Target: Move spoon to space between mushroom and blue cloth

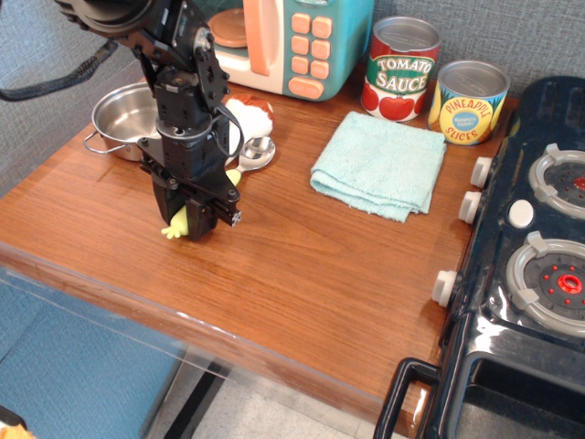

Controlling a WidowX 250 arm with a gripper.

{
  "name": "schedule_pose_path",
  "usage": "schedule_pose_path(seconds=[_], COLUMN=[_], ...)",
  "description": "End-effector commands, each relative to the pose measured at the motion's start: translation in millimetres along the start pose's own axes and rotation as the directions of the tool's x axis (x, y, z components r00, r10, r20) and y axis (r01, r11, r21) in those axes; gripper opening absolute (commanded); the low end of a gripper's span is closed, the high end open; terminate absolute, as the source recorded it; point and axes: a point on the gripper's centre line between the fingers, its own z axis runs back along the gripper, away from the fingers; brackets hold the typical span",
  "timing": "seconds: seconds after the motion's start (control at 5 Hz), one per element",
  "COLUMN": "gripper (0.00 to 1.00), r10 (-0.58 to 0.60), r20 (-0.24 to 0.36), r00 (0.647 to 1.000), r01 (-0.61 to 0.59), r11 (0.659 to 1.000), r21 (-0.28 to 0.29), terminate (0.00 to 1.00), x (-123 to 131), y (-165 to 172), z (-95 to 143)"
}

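My gripper [188,218] is at the left of the table, pointing down, its fingers closed around the pale yellow-green handle of the spoon [256,152]. The frilled tip sticks out below the fingers at the left. The silver bowl lies to the upper right, just in front of the mushroom [249,113], whose white body and reddish cap are partly hidden behind the arm. The blue cloth [379,165] lies folded to the right, a short gap away from the spoon bowl.
A steel pot [119,114] stands at the back left behind the arm. A toy microwave [297,41], a tomato sauce can [402,66] and a pineapple can [468,101] line the back. A dark toy stove [539,256] fills the right side.
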Motion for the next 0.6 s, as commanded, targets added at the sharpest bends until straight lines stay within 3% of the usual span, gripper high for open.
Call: schedule_pose_path(seconds=[0.0, 0.4], gripper=[0.00, 0.00], r10=[-0.052, -0.003], r20=[0.022, -0.002], r00=[0.998, 1.000], r01=[0.052, 0.003], r11=[0.999, 0.999], r21=[0.015, -0.039], terminate=[0.00, 0.00], x=[-19.6, -36.2], y=[-11.1, -12.4], z=[14.5, 24.0])
